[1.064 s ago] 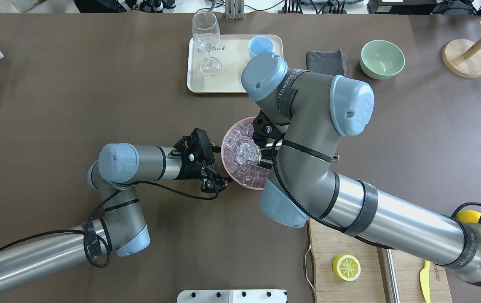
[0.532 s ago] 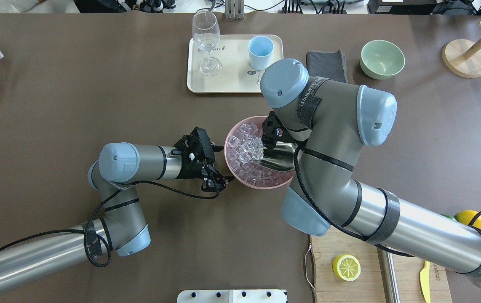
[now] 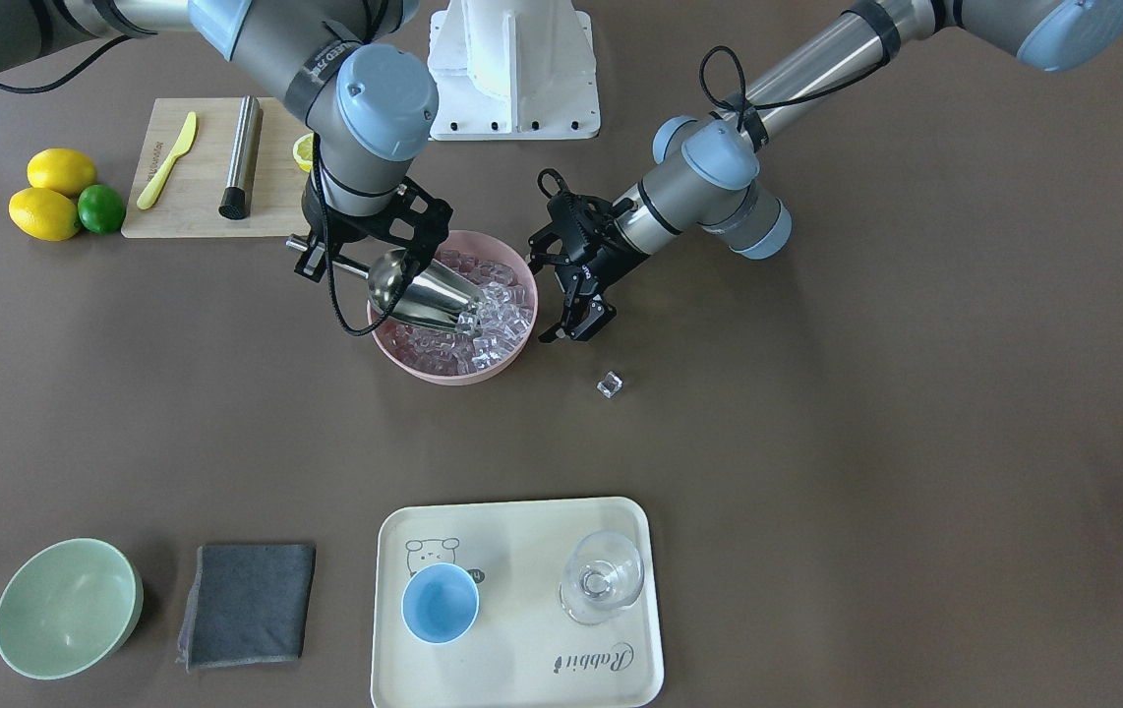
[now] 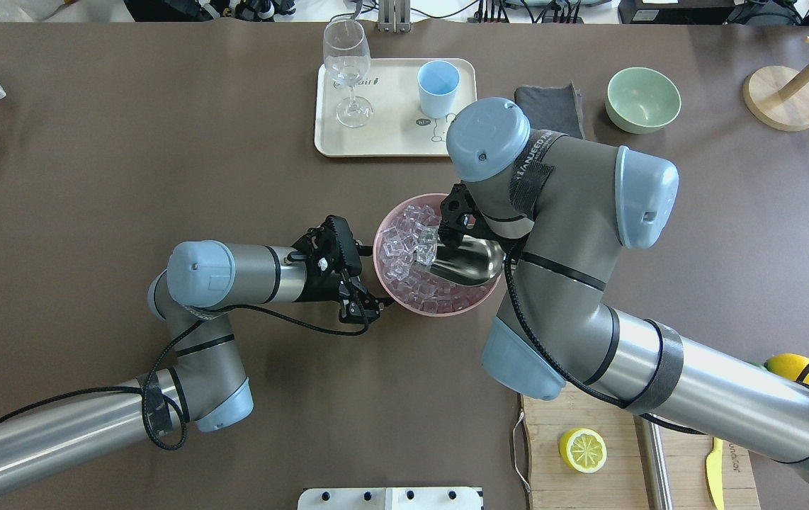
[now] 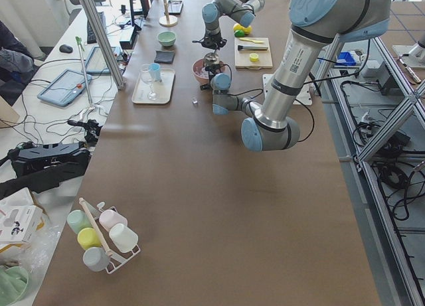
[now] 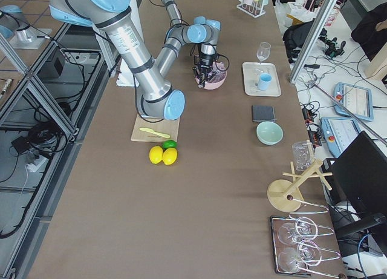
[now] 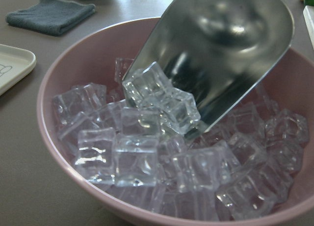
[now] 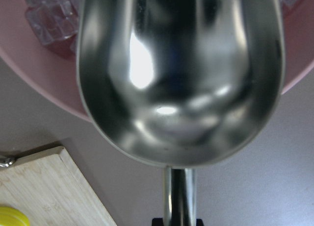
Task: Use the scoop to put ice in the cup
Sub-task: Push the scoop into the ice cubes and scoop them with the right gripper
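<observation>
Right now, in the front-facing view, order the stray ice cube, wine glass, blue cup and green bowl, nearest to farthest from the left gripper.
From left gripper:
1. stray ice cube, table beside it
2. wine glass, on the tray
3. blue cup, same tray
4. green bowl, view's lower left

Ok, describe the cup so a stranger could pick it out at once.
On the brown table, find the cream tray with a bear drawn on it. Two vessels stand on it, a cup and a glass. The cup is the opaque light-blue one, with no stem and no handle; the glass is clear.
</observation>
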{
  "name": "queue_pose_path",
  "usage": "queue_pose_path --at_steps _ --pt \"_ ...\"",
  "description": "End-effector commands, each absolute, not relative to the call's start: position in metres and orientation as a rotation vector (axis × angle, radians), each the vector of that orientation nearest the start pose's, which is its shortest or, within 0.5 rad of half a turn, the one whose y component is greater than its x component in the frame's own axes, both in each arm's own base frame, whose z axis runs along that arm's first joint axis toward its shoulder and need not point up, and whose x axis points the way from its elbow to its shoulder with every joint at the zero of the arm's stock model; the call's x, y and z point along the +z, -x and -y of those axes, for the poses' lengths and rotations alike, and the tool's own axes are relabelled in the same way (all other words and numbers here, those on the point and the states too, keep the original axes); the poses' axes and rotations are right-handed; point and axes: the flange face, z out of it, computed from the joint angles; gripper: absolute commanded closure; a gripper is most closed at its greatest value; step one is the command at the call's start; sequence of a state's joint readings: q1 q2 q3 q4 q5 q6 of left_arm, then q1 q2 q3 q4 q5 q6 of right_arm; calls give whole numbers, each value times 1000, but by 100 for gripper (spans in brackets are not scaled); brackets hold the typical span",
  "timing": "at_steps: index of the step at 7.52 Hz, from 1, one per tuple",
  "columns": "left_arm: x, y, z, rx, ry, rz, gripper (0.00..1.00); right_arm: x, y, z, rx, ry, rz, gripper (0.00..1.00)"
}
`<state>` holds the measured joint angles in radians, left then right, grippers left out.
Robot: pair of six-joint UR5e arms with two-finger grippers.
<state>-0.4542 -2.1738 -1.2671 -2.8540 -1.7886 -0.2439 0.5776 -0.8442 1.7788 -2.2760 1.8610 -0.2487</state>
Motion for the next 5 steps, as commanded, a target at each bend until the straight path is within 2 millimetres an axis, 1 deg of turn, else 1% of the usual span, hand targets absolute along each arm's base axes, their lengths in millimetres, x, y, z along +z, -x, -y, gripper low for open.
queue_pose_path --at_steps 1,2,4,5 --pt "289 -592 414 832 -1176 -1163 2 228 468 429 -1219 -130 418 100" --pt "285 -597 413 830 -1180 -1164 2 226 466 429 -1203 -132 432 100" --pt "285 -599 413 830 -1179 -1163 2 223 457 426 -1165 -142 470 100" --pt "284 -598 414 829 -1181 -1163 2 223 456 426 -1127 -166 492 100"
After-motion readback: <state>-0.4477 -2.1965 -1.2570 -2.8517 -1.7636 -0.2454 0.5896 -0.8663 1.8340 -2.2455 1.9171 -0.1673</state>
